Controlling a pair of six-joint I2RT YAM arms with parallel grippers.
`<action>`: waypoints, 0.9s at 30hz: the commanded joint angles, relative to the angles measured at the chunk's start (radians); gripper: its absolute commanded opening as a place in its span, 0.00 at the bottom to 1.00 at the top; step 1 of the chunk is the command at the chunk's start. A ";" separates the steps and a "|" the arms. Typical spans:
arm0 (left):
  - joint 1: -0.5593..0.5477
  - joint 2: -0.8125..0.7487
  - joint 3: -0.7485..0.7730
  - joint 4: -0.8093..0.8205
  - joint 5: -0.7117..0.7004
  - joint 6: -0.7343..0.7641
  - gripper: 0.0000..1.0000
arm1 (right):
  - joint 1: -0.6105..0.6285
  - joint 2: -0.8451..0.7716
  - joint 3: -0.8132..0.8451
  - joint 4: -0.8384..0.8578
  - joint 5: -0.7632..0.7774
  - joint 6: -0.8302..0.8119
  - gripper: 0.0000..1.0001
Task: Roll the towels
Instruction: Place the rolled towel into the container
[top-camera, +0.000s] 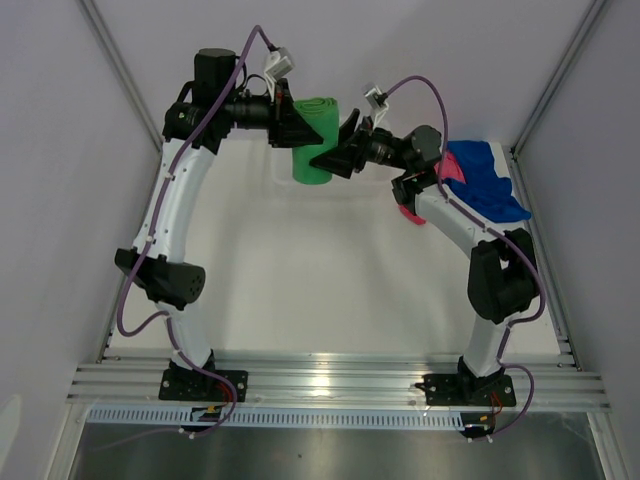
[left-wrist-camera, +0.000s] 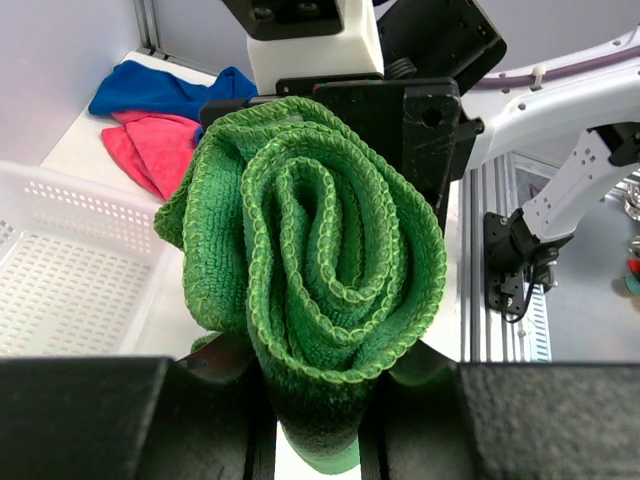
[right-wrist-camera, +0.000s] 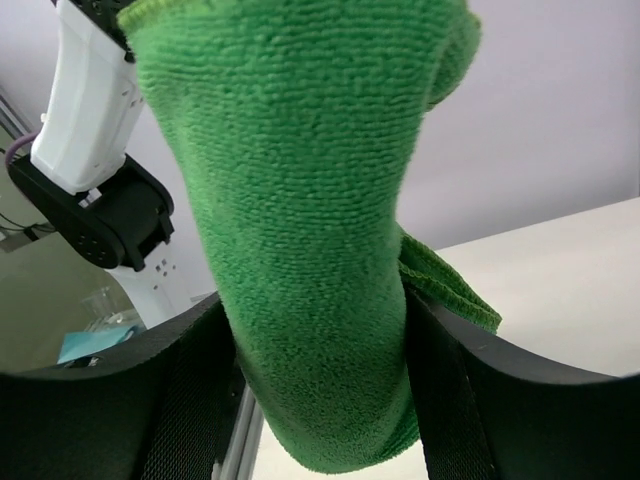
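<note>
Now, rolled green microfibre towel (left-wrist-camera: 320, 250) clamped in left end effector (left-wrist-camera: 315, 400), right end effector (right-wrist-camera: 318, 330) astride it, grip unclear.

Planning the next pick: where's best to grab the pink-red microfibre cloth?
Take the pink-red microfibre cloth by its exposed crumpled folds, coming down from above on the side away from the royal blue cloth. The blue one seems to lie over its far part, so that end is likely pinned.

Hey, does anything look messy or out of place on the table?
The green towel is rolled loosely, one edge flapping out at the side. The pink towel and blue towel lie crumpled together, unrolled, in the far right corner.
</note>
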 joint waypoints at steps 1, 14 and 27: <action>0.009 -0.003 0.007 0.070 0.025 -0.035 0.01 | 0.022 0.017 0.013 0.084 -0.046 0.056 0.66; 0.014 0.006 0.004 0.085 0.035 -0.061 0.01 | 0.042 0.097 0.050 0.219 -0.010 0.205 0.31; 0.022 0.005 -0.003 0.016 -0.136 0.008 0.80 | -0.031 0.161 0.136 0.100 -0.022 0.268 0.03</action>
